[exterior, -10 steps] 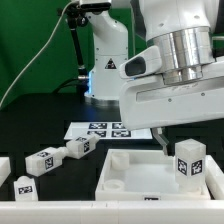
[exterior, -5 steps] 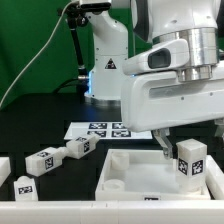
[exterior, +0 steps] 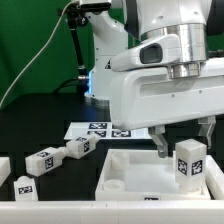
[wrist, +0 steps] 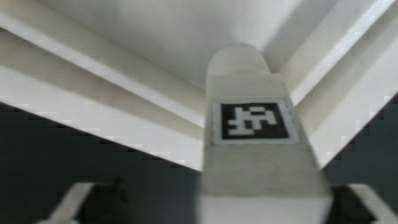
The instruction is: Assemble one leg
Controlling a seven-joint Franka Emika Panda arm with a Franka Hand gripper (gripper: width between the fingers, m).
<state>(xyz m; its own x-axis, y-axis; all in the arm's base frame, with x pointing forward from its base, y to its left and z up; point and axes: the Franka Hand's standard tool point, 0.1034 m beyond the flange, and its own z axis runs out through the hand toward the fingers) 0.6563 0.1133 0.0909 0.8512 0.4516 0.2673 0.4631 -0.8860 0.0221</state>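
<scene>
A leg [exterior: 190, 161], a chunky white square post with a black-and-white tag, stands upright on the right part of the wide flat white panel [exterior: 130, 172]. My gripper [exterior: 184, 148] is lowered around the top of this leg. In the wrist view the leg [wrist: 258, 150] fills the middle and the gripper [wrist: 228, 205] stands astride it. The dark fingers [wrist: 103, 200] sit well out to either side, with gaps to the leg's sides. The jaws are open and grip nothing.
Several loose legs lie at the exterior view's left: one [exterior: 42, 160], one [exterior: 80, 148], one [exterior: 25, 186]. The marker board [exterior: 98, 128] lies behind the panel. The arm's white base [exterior: 105, 60] stands at the back, against a green backdrop.
The arm's upper body has shifted toward the exterior view's left and turned. The fingers stay at the leg, and the leg has not moved.
</scene>
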